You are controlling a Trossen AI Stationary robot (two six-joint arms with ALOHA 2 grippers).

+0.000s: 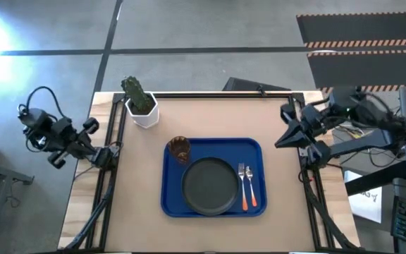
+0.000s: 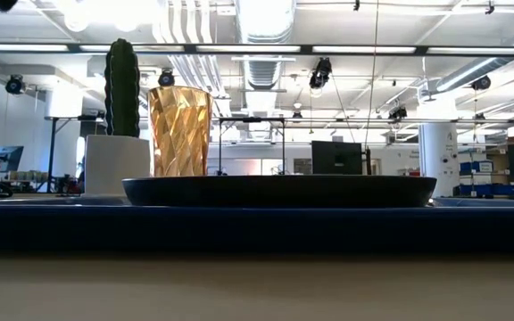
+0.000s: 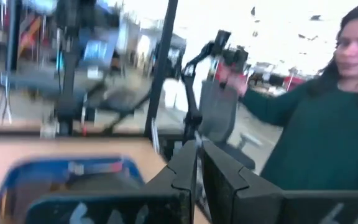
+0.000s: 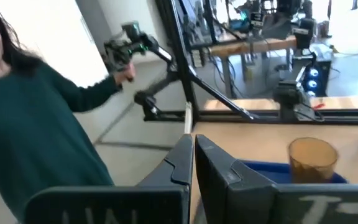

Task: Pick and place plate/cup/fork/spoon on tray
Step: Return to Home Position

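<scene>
The left jaws are pressed together with nothing between them, as the left wrist view shows. The right jaws are likewise closed and empty in the right wrist view. From above, the left arm (image 1: 83,144) sits off the desk's left edge and the right arm (image 1: 316,130) off its right edge, both well apart from the tray.

The blue tray (image 1: 171,201) lies at the middle of the desk (image 1: 210,116), toward its near side. The dark plate (image 1: 208,185) rests in the tray's centre. The amber cup (image 1: 180,149) stands upright in the tray's far left corner, just beside the plate. Two orange-handled utensils lie side by side, right of the plate. The one nearer the plate looks like the fork (image 1: 242,176) and the other the spoon (image 1: 251,185), though they are small. Everything the task names appears to be on the tray.

A white pot with a cactus (image 1: 144,113) stands on the desk beyond the tray's far left corner. A person in a dark green top (image 4: 30,124) is at the desk's near side.

The step in hand is the return to rest. To do it well, each arm should fold back on its own side with jaws closed. It should move slowly past the dark frame rails at the desk edges and never swing over the tray, so nothing is nudged.
</scene>
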